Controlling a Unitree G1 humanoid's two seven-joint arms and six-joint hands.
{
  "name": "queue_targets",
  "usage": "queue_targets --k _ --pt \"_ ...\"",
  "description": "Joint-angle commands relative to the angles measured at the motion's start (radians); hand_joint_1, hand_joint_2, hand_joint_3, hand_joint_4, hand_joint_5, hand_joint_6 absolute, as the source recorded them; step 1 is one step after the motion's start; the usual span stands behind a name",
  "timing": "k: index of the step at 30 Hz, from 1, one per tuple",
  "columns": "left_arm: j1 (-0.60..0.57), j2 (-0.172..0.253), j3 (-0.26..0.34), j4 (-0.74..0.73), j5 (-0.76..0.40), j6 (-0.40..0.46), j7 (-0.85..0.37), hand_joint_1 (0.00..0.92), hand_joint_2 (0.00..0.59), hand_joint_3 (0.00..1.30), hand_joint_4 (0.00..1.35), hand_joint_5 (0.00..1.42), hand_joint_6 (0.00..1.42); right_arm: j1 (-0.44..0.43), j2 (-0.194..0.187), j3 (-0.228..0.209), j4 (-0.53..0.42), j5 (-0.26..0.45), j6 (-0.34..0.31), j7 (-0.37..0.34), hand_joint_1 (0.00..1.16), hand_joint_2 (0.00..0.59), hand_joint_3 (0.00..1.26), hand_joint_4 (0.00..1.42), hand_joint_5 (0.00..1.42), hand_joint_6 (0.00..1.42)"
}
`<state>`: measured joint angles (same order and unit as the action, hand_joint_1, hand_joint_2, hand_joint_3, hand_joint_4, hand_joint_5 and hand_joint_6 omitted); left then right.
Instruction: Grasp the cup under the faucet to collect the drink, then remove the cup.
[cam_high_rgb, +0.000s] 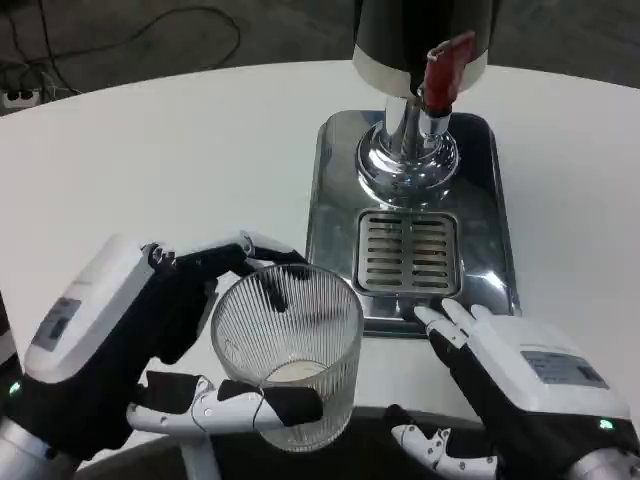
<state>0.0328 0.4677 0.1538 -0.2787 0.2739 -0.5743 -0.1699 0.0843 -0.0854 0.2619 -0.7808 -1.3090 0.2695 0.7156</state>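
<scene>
A clear ribbed glass cup with a little pale drink at its bottom is held in the air near the table's front edge, left of the drip tray. My left hand grips it, fingers wrapped round its far side and thumb across its near side. The dispenser's faucet with a red lever rises at the back over the metal drip tray and its slotted grate. My right hand is held above the table in front of the tray, fingers apart, holding nothing.
The round white table stretches left and back. Its near edge runs just below the cup and both hands. Cables lie on the dark floor beyond the far left rim.
</scene>
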Motion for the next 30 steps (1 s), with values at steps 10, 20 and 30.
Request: queue_targets --k 10,20,30 --pt "-0.023 0.007 0.003 0.026 -0.014 -0.039 0.008 0.494 0.187 1.08 1.26 1.42 1.42 0.002 0.016 0.005 0.004 -0.012 0.001 0.013 0.47 0.381 0.09 0.00 0.00 0.00" --pt "-0.077 0.002 0.017 0.081 0.000 -0.033 0.030 0.494 0.187 1.08 1.26 1.42 1.42 0.024 0.006 -0.002 -0.039 -0.010 -0.013 0.033 0.47 0.381 0.09 0.00 0.00 0.00" --pt "-0.207 0.013 0.010 0.212 0.067 -0.035 0.061 0.494 0.187 1.08 1.26 1.42 1.42 0.067 0.005 -0.017 -0.085 0.001 -0.022 0.026 0.46 0.387 0.09 0.00 0.00 0.00"
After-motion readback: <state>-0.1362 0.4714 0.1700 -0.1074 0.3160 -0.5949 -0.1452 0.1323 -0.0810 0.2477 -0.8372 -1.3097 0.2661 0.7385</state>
